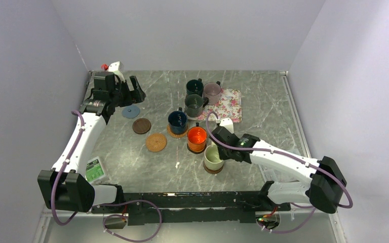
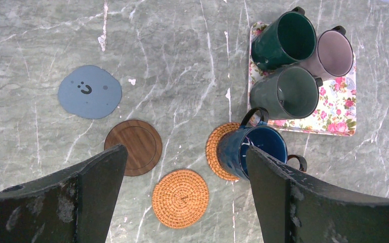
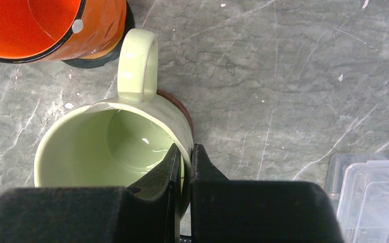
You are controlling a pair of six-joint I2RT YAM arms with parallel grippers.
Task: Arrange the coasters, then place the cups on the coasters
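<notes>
Pinching cream cup (image 3: 81, 147) wall: right gripper (image 3: 184, 153); clear only from wrist view.

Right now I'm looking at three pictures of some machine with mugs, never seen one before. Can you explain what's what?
It's two robot arms bolted at the near edge of the table, each ending in a two-finger gripper. The wide picture looks down from above and behind them; the other two come from cameras on the wrists. The right gripper is shut on the wall of a cream mug standing on a dark brown coaster. The left gripper hangs open, empty. A navy mug and an orange mug stand on coasters. A grey-blue coaster, second brown coaster and tan woven coaster lie bare. A dark green mug, dark grey mug and mauve mug cluster at a floral mat.
</notes>
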